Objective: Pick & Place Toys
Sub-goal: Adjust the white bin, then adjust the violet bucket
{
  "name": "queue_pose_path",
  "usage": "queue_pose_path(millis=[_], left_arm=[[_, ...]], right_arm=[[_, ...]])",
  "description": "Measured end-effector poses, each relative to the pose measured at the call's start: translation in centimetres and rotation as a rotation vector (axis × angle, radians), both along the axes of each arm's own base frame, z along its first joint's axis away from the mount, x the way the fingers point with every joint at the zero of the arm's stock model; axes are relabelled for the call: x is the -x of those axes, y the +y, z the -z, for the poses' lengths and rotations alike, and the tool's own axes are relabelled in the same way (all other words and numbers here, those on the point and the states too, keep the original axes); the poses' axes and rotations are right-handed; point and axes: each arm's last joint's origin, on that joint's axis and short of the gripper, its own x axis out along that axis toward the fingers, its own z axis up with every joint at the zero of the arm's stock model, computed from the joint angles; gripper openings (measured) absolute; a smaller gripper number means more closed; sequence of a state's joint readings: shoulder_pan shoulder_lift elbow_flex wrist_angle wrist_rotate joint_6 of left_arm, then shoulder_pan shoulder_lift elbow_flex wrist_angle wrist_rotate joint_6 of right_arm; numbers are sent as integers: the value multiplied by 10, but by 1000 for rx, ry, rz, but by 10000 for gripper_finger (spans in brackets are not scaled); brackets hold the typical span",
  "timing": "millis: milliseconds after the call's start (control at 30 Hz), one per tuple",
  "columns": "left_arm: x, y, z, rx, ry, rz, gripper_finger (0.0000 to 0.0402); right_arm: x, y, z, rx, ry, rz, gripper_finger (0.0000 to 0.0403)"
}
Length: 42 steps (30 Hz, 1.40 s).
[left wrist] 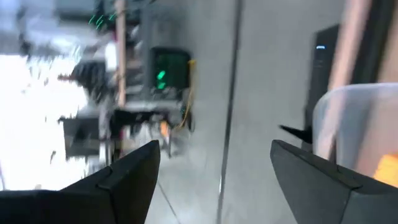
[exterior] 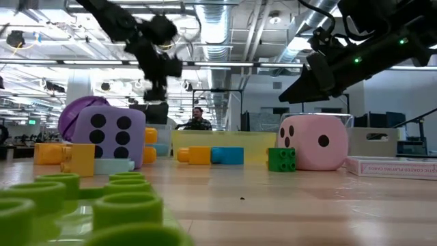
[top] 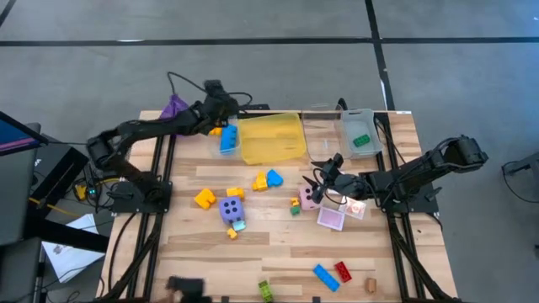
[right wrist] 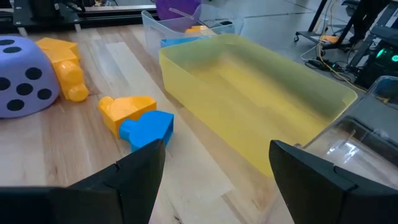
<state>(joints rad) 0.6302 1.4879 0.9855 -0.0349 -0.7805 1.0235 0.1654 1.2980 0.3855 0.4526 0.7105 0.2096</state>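
Overhead, the left tool (top: 221, 118) is hanging above the clear tray (top: 214, 145) at the far left of the row of trays, where a blue block (top: 228, 140) and an orange block (top: 216, 130) are lying. Its fingers (left wrist: 127, 180) are standing spread with nothing between them, as its wrist view is showing. The purple cup (top: 174, 107) is sitting just beside that tray, at the surface's far edge.

The right tool (top: 323, 176) is reaching in low from the right, hovering near the pink die (top: 309, 198); its fingers (right wrist: 311, 180) are also spread and holding nothing. A small green block (exterior: 281, 159) is resting against the pink die in the low view. Pink playing cards (top: 331, 218) are lying just beside the die, under the right arm.

The yellow tray (top: 271, 139) is sitting in the middle of the row, and a grey tray (top: 346, 128) at the far right is holding a green block (top: 361, 140). On the wooden surface (top: 194, 244), a blue-and-orange block pair (top: 268, 179) is lying near the yellow tray. The purple die (top: 232, 208) is sitting left of centre with a yellow block (top: 205, 199) close beside it and a light blue block (top: 239, 225) touching its near side. Near the front edge, a blue block (top: 326, 277) and a red block (top: 344, 270) are lying side by side, with a lime green block (top: 265, 290) well apart to their left.
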Motion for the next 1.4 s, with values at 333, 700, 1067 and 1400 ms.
queue_pose_path(millis=[333, 700, 1067, 1400], left_arm=[[86, -41, -62, 22, -572, -385, 151], [117, -36, -68, 16, -645, -509, 3], [105, -3, -32, -74, -488, -740, 0], [99, 15, -15, -213, -500, -868, 0]], right_arm=[[0, 6, -1, -5, -16, -30, 282], [-2, 5, -6, -9, -64, -29, 282], [-2, 6, -5, -14, -64, -30, 282], [-2, 6, -5, -23, -65, -27, 282]])
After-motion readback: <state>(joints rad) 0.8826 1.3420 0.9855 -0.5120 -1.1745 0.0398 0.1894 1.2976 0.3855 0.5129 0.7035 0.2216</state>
